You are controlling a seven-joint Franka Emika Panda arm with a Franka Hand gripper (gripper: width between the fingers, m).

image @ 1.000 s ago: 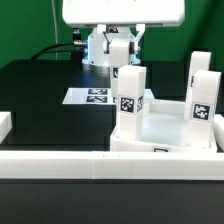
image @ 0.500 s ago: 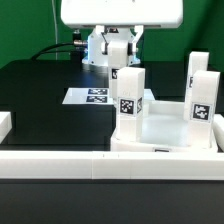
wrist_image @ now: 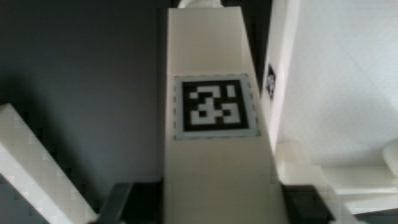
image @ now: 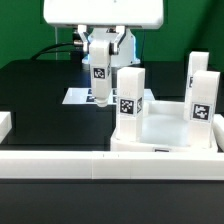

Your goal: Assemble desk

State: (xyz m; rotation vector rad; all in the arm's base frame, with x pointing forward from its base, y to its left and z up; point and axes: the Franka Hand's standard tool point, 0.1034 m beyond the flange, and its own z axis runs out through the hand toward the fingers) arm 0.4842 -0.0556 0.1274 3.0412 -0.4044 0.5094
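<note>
My gripper is shut on a square white leg that hangs upright above the table, its black-and-white tag facing the camera. It sits just off the exterior view's left of the desk top, a white tray. Three legs stand upright at the tray's corners: one at the near left, one at the near right, one at the far right. In the wrist view the held leg runs away from my gripper, with dark fingers against both its sides and the desk top beside it.
The marker board lies on the black table behind the held leg. A long low white rail runs across the front. A small white block sits at the exterior view's left edge.
The arm has shifted toward the exterior view's left. The held leg, earlier hidden behind the tray's near left leg, now hangs in plain sight beside it.
</note>
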